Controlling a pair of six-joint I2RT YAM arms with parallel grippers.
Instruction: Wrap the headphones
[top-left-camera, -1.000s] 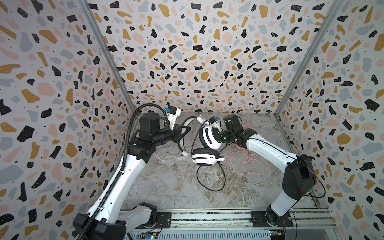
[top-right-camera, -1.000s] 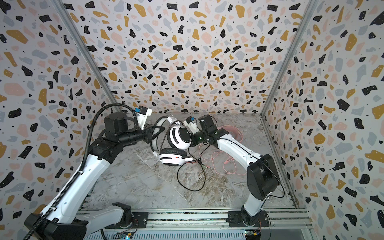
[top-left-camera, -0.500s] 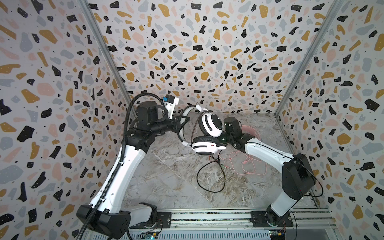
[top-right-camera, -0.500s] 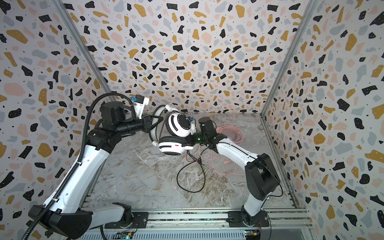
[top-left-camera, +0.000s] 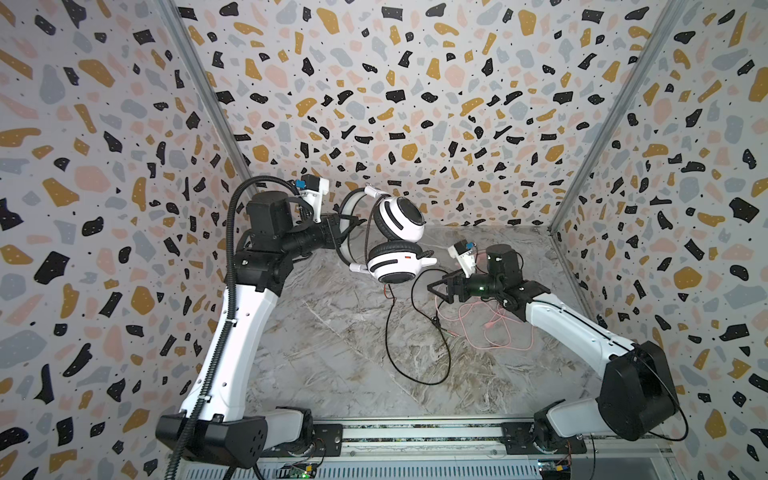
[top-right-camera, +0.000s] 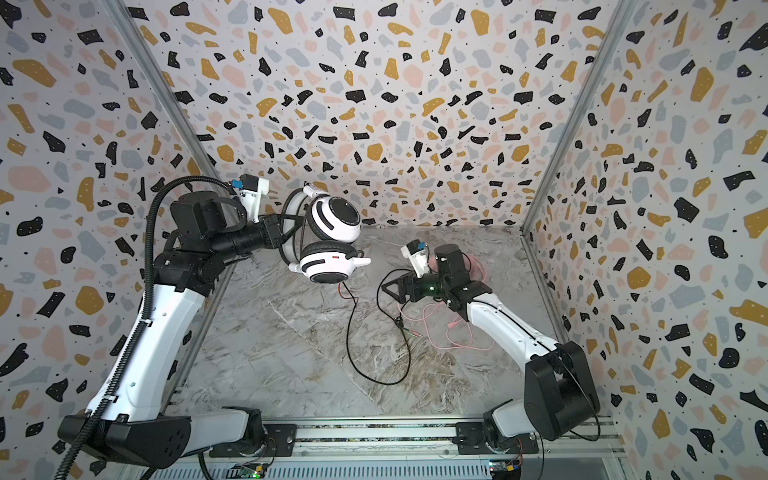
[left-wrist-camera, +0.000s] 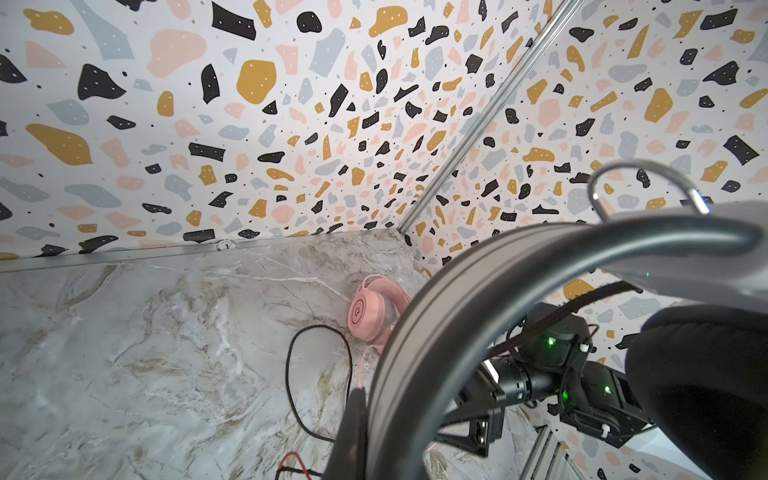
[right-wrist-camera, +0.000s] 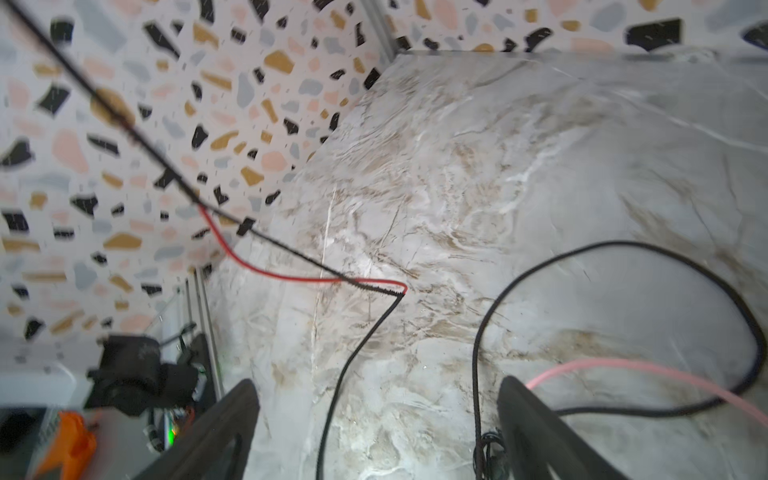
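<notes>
Headset (top-left-camera: 395, 262) hangs at centre, left jaws clamped on its band (left-wrist-camera: 478, 291); cable (top-left-camera: 428, 382) droops below, seemingly passing between the nearer right jaws, spread apart right of centre.

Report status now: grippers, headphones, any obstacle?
Left gripper shut on white headset, lifted. Right gripper open, gripping nothing. Black cable hangs to table, crossing pink cable.

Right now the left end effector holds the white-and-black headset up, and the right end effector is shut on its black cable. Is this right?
No: the right end effector is open and empty, as the right wrist view shows; the black cable runs free. The rest holds.
</notes>
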